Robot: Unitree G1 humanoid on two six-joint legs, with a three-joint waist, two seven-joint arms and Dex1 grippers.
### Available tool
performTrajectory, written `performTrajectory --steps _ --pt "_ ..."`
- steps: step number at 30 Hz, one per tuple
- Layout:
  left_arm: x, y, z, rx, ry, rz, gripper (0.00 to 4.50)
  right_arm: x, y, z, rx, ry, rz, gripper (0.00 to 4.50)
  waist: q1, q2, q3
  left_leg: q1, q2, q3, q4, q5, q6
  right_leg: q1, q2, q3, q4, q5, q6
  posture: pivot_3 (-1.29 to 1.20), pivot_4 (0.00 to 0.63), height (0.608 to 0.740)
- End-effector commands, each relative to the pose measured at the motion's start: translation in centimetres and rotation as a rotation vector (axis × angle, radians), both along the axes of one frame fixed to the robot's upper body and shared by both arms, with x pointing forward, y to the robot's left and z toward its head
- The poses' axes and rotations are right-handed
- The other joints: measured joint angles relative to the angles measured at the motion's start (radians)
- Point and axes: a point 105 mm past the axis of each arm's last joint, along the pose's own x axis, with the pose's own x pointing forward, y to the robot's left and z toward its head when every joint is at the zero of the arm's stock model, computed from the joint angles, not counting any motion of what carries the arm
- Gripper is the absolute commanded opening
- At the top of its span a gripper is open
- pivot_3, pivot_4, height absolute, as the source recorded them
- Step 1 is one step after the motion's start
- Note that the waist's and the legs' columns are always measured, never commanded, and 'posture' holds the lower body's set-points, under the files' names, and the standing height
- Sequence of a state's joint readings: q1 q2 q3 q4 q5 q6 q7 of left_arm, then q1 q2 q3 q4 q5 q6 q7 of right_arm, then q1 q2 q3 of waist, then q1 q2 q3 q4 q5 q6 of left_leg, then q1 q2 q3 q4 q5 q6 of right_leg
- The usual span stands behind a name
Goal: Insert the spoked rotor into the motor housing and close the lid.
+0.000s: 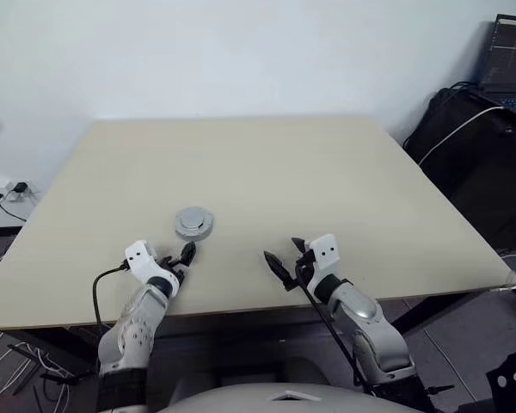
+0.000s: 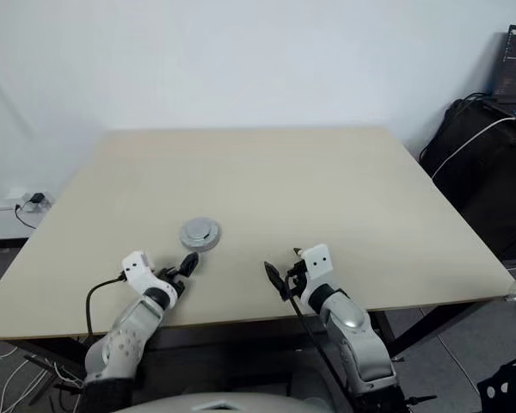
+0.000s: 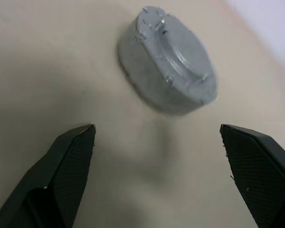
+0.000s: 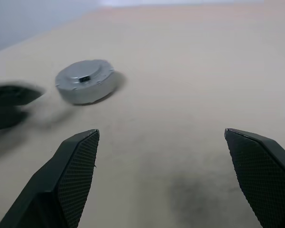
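Closed motor housing (image 1: 193, 223) w/ lid (image 3: 183, 52) seated sits on tabletop (image 1: 327, 181) just ahead of released left claw (image 1: 180, 260); right claw (image 1: 285, 258), also spread empty, farther off.

1. Lid (image 3: 167, 59), just ahead of left gripper (image 3: 159, 156): silver-grey metal, matt, cast-looking, faintly grainy; smooth raised centre; small notches along rim.
2. Table (image 1: 327, 189) under both hands: pale beige, smooth, matt, laminate-like.
3. Left fingers (image 3: 71, 161): black, matt, fine cross-hatched pads.
4. Right gripper (image 4: 161, 175) fingers: same black textured pads.
5. Wrist housings behind the fingers: glossy white plastic.
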State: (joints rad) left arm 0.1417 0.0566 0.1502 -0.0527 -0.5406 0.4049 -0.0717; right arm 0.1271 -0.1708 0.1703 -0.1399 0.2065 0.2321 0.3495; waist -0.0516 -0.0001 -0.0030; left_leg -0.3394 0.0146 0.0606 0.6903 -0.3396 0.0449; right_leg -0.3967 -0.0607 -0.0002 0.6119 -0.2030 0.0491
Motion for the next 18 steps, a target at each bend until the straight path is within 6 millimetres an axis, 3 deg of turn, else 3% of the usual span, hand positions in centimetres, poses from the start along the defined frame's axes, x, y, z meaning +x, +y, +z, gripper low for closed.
performTrajectory --steps 1,7,18 --pt "0.0 -0.5 2.7 0.282 -0.172 -0.055 4.46 0.7 -1.7 1.2 -0.020 -0.110 -0.132 4.50 0.011 0.001 0.001 -0.001 0.000 0.000 0.000 0.000 0.000 -0.001 0.000 0.000 0.000 0.000 0.000 0.00 0.000 0.740" --pt "-0.9 -2.0 3.7 0.494 -0.310 -0.046 4.46 0.7 -4.0 1.6 0.020 -0.191 -0.348 4.50 0.033 0.005 0.004 -0.005 0.005 0.000 0.000 -0.003 0.005 -0.005 -0.001 0.000 0.000 0.000 0.000 0.00 0.000 0.740" --pt "-1.2 -2.7 4.7 0.603 -0.467 0.085 4.46 -1.6 -7.4 0.8 -0.132 -0.325 -0.577 4.50 0.037 0.008 0.006 -0.006 0.006 0.002 0.000 -0.004 0.007 -0.007 -0.001 0.000 0.000 0.000 0.000 0.00 0.000 0.740"
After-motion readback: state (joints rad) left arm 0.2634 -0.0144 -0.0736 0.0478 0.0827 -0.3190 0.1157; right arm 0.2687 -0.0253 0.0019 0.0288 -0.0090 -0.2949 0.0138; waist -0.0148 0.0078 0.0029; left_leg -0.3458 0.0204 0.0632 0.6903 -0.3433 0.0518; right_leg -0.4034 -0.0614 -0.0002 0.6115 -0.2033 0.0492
